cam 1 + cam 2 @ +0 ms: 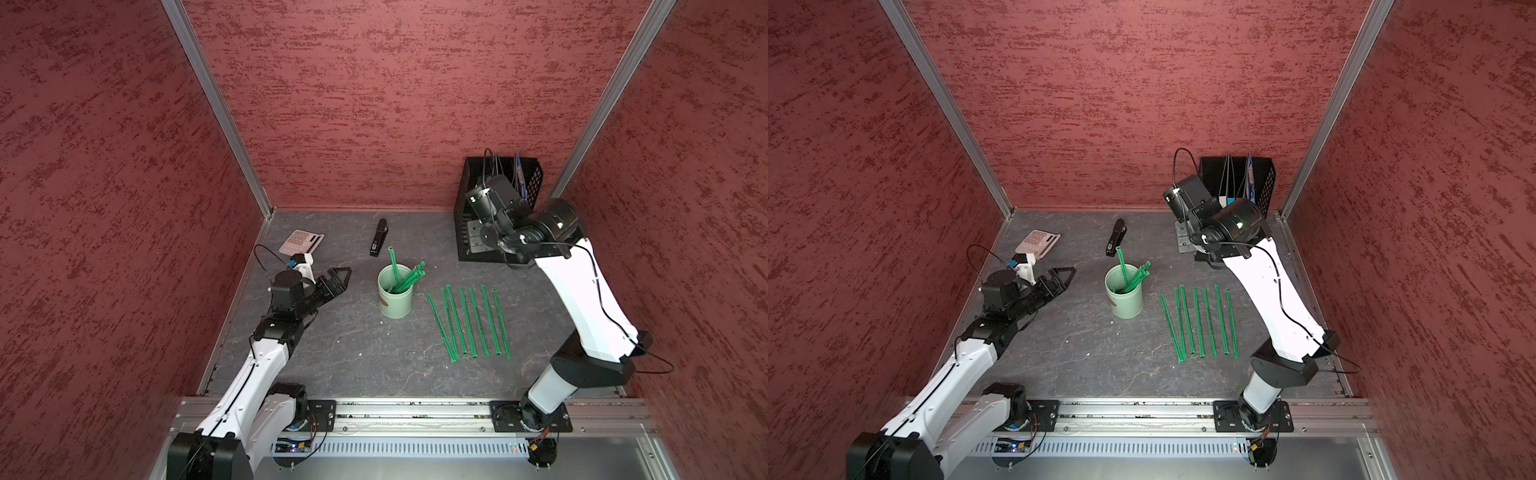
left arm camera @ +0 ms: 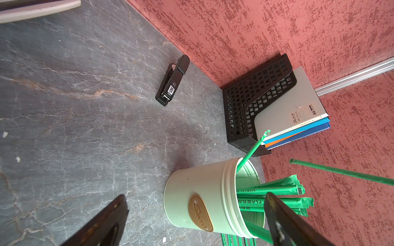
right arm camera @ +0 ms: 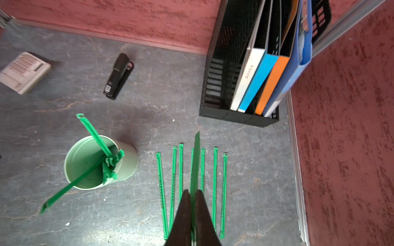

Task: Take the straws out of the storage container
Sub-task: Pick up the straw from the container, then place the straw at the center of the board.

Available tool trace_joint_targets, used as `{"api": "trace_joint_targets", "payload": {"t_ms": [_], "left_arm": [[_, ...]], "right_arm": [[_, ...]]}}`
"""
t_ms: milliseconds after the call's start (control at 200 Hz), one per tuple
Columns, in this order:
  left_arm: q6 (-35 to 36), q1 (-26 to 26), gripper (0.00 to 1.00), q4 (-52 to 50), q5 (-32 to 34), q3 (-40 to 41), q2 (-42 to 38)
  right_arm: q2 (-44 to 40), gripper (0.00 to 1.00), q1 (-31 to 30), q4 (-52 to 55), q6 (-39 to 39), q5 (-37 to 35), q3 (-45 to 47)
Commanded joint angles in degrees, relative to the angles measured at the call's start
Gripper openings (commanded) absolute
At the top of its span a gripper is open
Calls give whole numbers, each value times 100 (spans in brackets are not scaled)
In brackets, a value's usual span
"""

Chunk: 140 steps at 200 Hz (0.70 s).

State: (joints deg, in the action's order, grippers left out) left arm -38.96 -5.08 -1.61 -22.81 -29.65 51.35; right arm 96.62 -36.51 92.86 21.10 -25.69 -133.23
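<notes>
The storage container (image 1: pixel 394 297) (image 1: pixel 1124 297), a pale mint cup with a brown oval mark, stands upright mid-table. Several green straws (image 1: pixel 405 278) (image 3: pixel 110 161) lean out of it. Several more straws (image 1: pixel 467 322) (image 1: pixel 1200 322) lie in a neat row on the table to its right. My left gripper (image 1: pixel 338 284) (image 2: pixel 195 194) is open, low and just left of the cup without touching it. My right gripper (image 3: pixel 193 191) is shut on one straw (image 3: pixel 196 161), held in the air above the row. That straw also shows in the left wrist view (image 2: pixel 341 172). The right fingers are hidden in both top views.
A black stapler (image 1: pixel 378 237) and a pink-grey calculator (image 1: pixel 301 241) lie toward the back wall. A black mesh file rack (image 1: pixel 528 183) with folders fills the back right corner, behind the right wrist. Red walls close in three sides.
</notes>
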Motion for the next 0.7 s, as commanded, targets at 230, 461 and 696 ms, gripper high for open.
{"api": "trace_joint_targets", "payload": {"t_ms": [230, 461, 696], "left_arm": [[94, 36, 100, 222, -17, 30, 96], [98, 42, 100, 284, -13, 35, 197], [31, 15, 100, 435, -66, 29, 378]], "right_arm": [[-112, 0, 1517, 622, -469, 925, 1557], [-137, 0, 2342, 539, -767, 1020, 2307], [61, 0, 2720, 551, -1000, 1323, 2521]]}}
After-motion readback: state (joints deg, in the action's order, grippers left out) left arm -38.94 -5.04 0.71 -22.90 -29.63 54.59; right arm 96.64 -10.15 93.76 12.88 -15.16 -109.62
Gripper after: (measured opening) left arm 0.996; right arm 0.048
